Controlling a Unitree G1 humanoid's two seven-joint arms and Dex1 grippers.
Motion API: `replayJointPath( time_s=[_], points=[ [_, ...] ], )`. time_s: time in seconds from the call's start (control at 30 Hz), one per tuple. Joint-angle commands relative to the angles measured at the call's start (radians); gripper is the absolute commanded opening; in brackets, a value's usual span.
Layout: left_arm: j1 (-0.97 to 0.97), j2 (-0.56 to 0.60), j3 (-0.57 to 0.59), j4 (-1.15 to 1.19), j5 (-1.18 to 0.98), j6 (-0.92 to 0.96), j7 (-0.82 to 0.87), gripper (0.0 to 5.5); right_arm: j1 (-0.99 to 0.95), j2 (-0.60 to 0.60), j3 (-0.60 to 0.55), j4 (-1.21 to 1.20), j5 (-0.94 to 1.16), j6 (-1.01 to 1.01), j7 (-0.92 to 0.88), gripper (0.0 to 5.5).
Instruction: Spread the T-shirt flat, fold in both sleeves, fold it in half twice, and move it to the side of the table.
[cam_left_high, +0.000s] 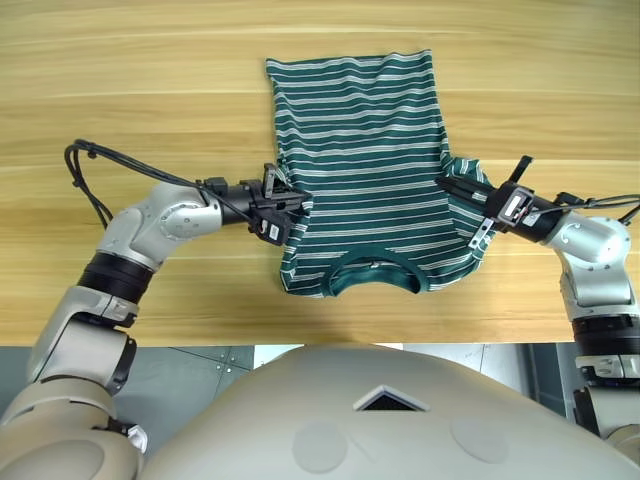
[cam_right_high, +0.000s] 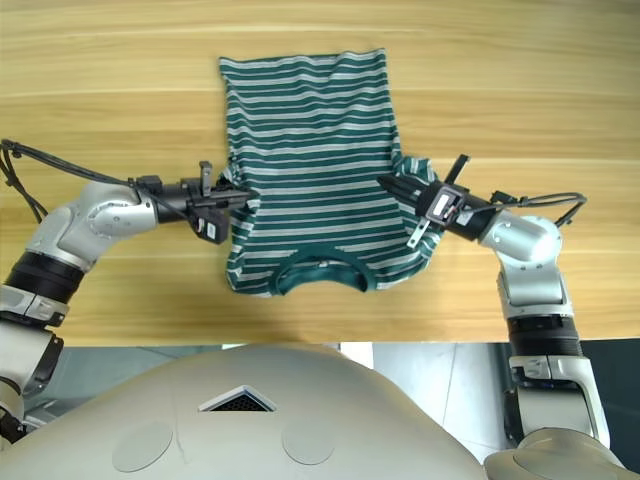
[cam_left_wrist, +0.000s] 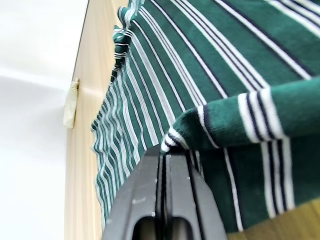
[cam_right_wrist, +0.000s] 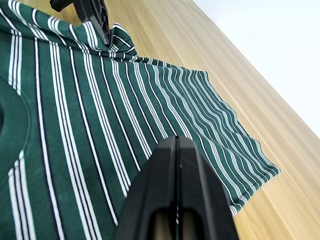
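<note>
A green T-shirt (cam_left_high: 360, 120) with thin white stripes lies on a wooden table (cam_left_high: 120, 90), roughly in the middle. Its collar (cam_left_high: 378, 268) is at the near edge of the shirt and its hem is at the far edge. The body lies mostly flat, though the near corners are rumpled.

The left gripper (cam_left_high: 297, 205) comes in from the left, level with the table, and meets the shirt's left side near the shoulder. Its fingers (cam_left_wrist: 150, 200) are pressed together, pinching a folded edge of the left sleeve (cam_left_wrist: 250, 115), which is turned inward over the shirt body.

The right gripper (cam_left_high: 447, 184) comes in from the right at the same level, its tip over the shirt's right side. The right sleeve (cam_left_high: 468, 170) lies beneath it. Its fingers (cam_right_wrist: 195, 190) are closed against each other above the striped cloth; whether any fabric is caught between them cannot be told.

The two grippers point toward each other, well apart, with the shirt's chest between them.
</note>
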Motion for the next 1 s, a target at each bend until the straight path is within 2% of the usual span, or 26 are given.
replayJointPath(
  time_s=[0.03,0.37,0.63,1.0],
  points=[
    [-0.012,-0.001,0.031,-0.029,-0.042,0.049,-0.013,0.0,-0.002,0.0,0.003,-0.014,-0.01,0.002,-0.006,0.0],
    [-0.007,-0.058,-0.011,-0.008,0.042,0.135,-0.003,0.0,0.009,-0.005,0.002,-0.032,-0.011,0.007,-0.007,0.0],
    [0.006,-0.071,-0.032,-0.016,-0.008,0.161,-0.068,0.0,0.009,-0.002,0.007,-0.033,-0.011,0.009,-0.006,0.0],
    [-0.013,-0.124,-0.013,-0.005,-0.068,0.263,-0.085,1.76,-0.001,-0.001,0.014,-0.028,-0.013,0.01,-0.005,0.0]
  ],
)
